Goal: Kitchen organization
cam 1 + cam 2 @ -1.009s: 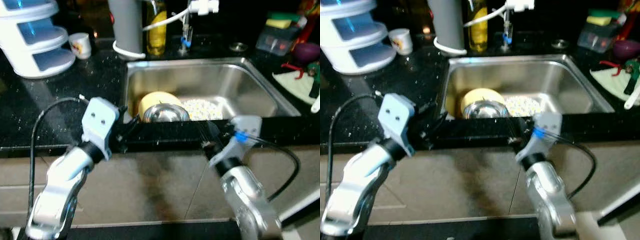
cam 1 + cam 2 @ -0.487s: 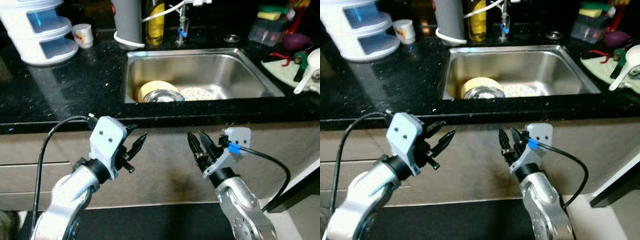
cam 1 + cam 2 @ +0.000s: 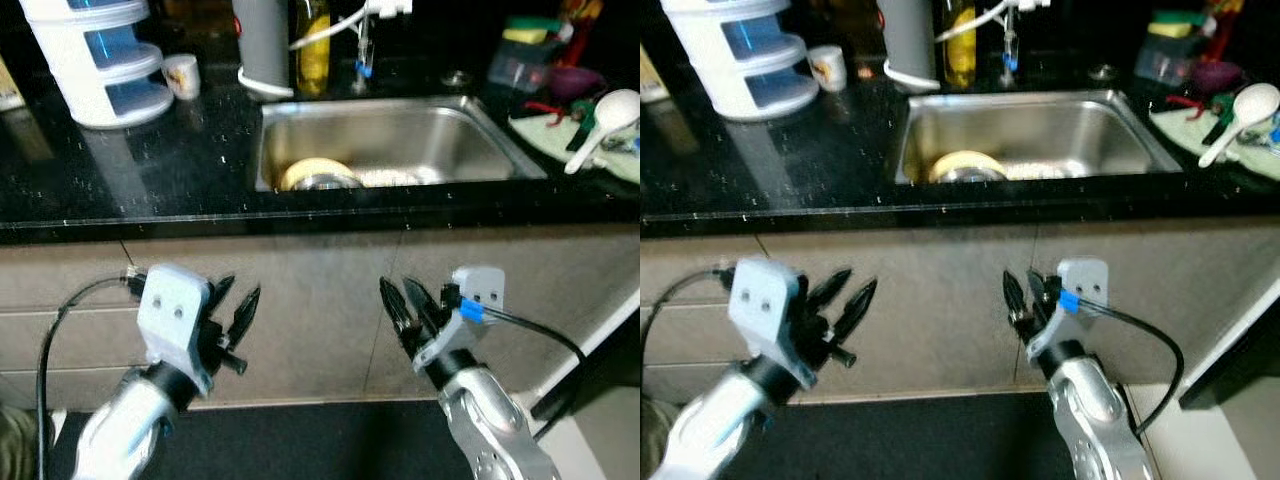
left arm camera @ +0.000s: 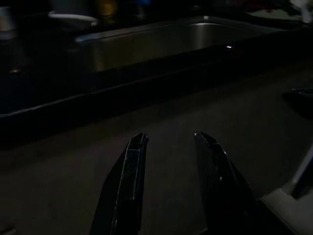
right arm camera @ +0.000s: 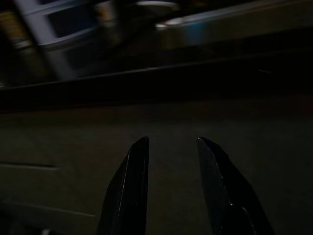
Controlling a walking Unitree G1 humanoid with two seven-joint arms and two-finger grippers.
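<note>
Stainless steel forms the sink (image 3: 480,150), which is set into the black countertop (image 3: 150,160) toward its right half. Inside the sink, against its front-left corner, lie a yellow plate (image 3: 305,172), a metal bowl (image 3: 328,182) just in front of it, and a white speckled item (image 3: 385,177) beside them; note that the front rim hides part of each.

Check both end effectors. The left gripper (image 3: 238,312) and the right gripper (image 3: 405,305) hang below the countertop's front edge, in front of the grey cabinet fronts (image 3: 320,290). Each has its two black fingers spread apart and carries nothing; the wrist views confirm a clear gap between the fingers.

Observe the governing relation: the sink items lie above and ahead of both grippers, beyond the countertop's front edge. They sit between the two arms, roughly centred, so you cannot rank either arm as clearly nearer. Expect any reach to require lifting a gripper over the front edge and then down into the sink.

Along the countertop's back edge stand a white tiered container (image 3: 95,55) at the left corner, a small cup (image 3: 182,75), a grey cylinder (image 3: 262,45) and a yellow bottle (image 3: 314,50). A white spoon (image 3: 600,120) rests near the right edge.
</note>
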